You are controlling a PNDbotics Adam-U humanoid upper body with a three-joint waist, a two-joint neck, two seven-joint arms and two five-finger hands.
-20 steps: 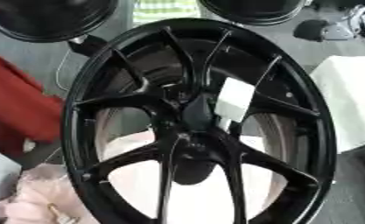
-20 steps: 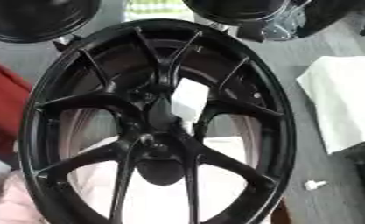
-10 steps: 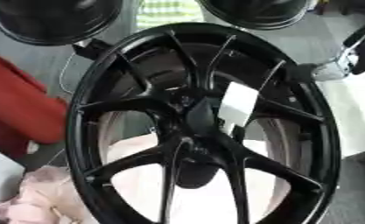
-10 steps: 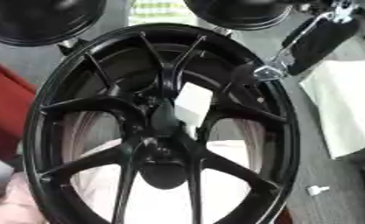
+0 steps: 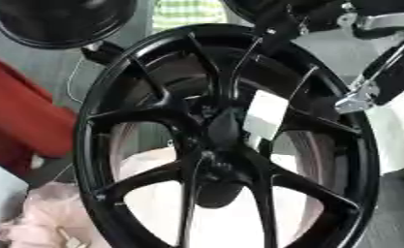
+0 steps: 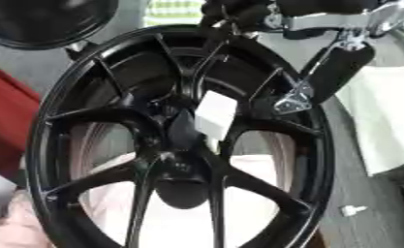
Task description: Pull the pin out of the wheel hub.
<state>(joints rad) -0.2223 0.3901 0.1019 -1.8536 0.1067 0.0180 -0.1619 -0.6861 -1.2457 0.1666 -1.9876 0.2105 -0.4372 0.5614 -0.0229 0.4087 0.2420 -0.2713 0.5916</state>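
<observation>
So the right hand [image 6: 323,72] comes in from the upper right, black with silver joints, hanging over the upper right part of the wheel rim [image 6: 319,145]; its dark fingers [image 6: 336,70] point left and down-left and look fairly straight, holding nothing as far as I can see, though whether the silver tip actually touches the rim I can't tell. The big black wheel [image 5: 222,140] fills most of both views, spokes running into the hub [image 5: 218,126] near the middle, and there's a white block just right of the hub. The pin itself I honestly can't pick out, everything at the hub is dark on dark. Left hand doesn't show anywhere. The right eye view shows more of the hand plus a small white bit [image 6: 350,210] lying on the grey tabletop [image 6: 366,193] at lower right and a white cloth [image 6: 383,121] beside the rim; the left eye view instead gives more of the red thing [image 5: 23,121] on the left and the pinkish cloth [image 5: 44,218] at lower left, with another black wheel [image 5: 65,22] up top
</observation>
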